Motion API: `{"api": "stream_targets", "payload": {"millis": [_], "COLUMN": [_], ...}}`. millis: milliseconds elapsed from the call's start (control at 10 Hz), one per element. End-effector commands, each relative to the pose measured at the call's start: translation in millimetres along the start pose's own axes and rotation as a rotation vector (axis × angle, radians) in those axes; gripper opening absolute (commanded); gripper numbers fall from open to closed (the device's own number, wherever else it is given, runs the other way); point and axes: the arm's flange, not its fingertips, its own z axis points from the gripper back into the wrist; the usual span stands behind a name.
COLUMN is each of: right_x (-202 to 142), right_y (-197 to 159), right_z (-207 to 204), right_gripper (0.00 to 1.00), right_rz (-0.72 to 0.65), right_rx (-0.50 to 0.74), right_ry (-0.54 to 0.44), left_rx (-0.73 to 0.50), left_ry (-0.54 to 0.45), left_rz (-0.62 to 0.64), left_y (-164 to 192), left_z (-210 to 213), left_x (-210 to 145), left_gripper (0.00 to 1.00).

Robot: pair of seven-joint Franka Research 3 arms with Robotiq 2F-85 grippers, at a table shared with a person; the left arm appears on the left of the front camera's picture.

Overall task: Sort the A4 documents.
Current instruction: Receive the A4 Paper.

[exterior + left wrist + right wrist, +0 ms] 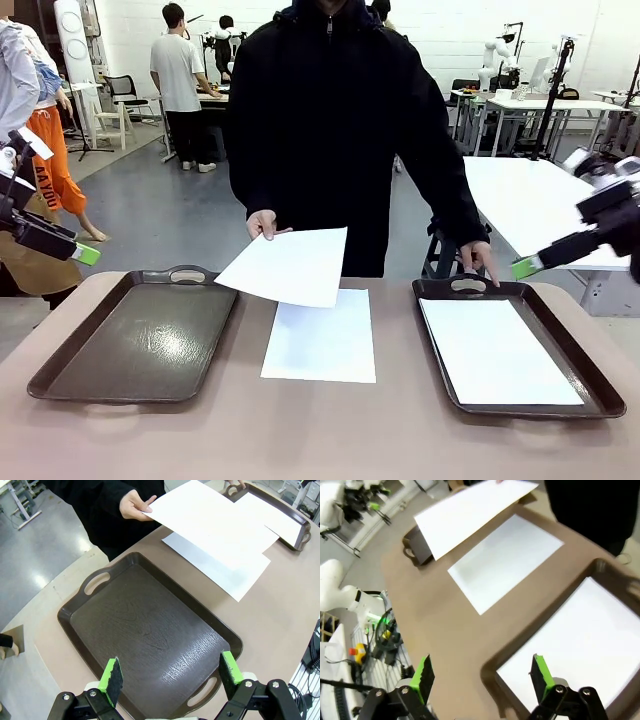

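Note:
A person's hand (262,224) holds a white A4 sheet (286,266) in the air above the table's middle; the same sheet (210,522) shows in the left wrist view. Under it a second sheet (321,337) lies flat on the table. A third sheet (495,351) lies inside the right dark tray (600,385). The left dark tray (150,340) holds nothing. My left gripper (171,672) hangs open above the left tray's near end. My right gripper (482,672) is open above the right tray's edge (495,672). Both grippers hold nothing.
The person stands at the far side, the other hand (480,262) resting on the right tray's handle. Bare brown tabletop (320,430) runs along the near edge. Other tables and people stand farther back.

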Motion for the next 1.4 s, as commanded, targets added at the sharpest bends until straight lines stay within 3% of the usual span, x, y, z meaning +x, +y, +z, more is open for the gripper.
{"api": "stream_targets", "payload": {"millis": [0, 800, 1300], "right_x": [20, 89, 90], "right_y": [-20, -77, -75], "right_z": [-33, -170, -234], "right_gripper": [1.0, 1.0, 1.0], "right_rz": [-0.118, -0.498, -0.698], "right_rx": [0.09, 0.369, 0.448], "right_ry": [-0.035, -0.216, -0.25], "left_rx": [-0.014, -0.014, -0.014], "left_ry": [-0.006, -0.006, -0.006], "left_rz": [-0.015, -0.015, -0.015], "left_y": [4, 4, 4], "left_z": [-1, -1, -1], "left_x": [-3, -3, -3], "left_gripper": [1.0, 1.0, 1.0]}}
